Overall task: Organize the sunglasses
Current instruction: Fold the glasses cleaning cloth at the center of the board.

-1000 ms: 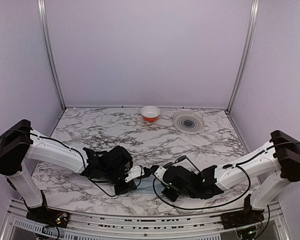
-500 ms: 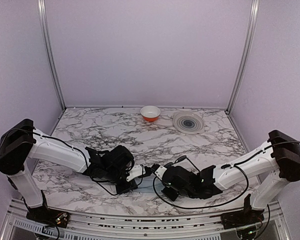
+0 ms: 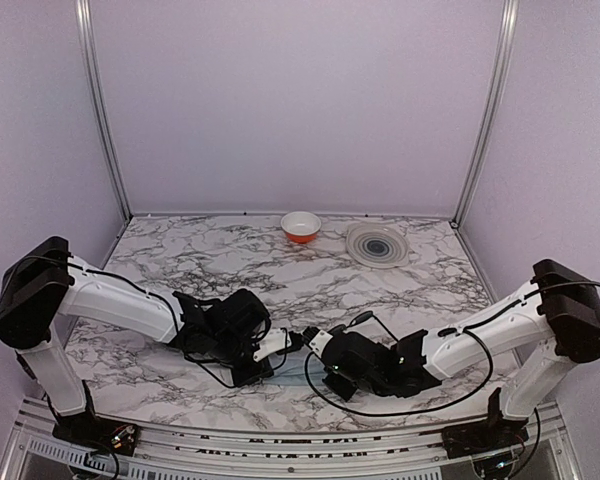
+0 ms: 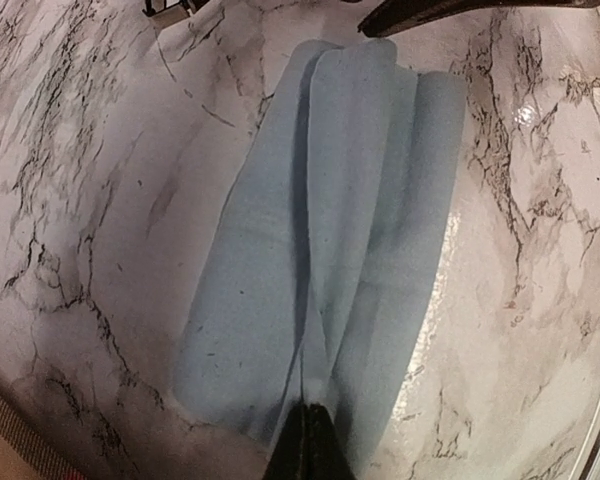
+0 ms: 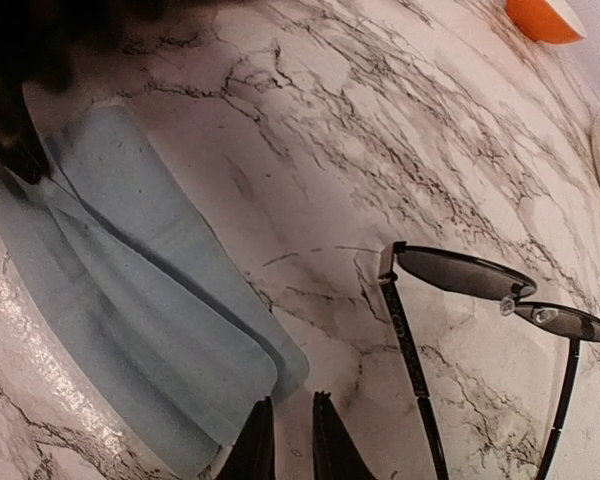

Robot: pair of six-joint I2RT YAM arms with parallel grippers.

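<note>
A folded light-blue cloth (image 4: 330,230) lies on the marble between the two arms, seen also in the top view (image 3: 296,369) and the right wrist view (image 5: 130,290). My left gripper (image 4: 308,422) is shut on the cloth's near end, pinching a fold. My right gripper (image 5: 292,425) stands at the cloth's other end with its jaws a narrow gap apart and nothing between them; the cloth's corner lies just beside one finger. The sunglasses (image 5: 480,285), thin black frame with dark lenses, rest on the table with temples unfolded, to the right of the right gripper.
An orange bowl (image 3: 300,226) and a grey ringed plate (image 3: 377,244) sit at the back of the marble table, near the rear wall. Both arms lie low over the near part of the table, their grippers close together (image 3: 302,348).
The right gripper's jaws have parted slightly at the cloth's end. Both arms have crept a little toward each other; the left stays clamped on the cloth.
</note>
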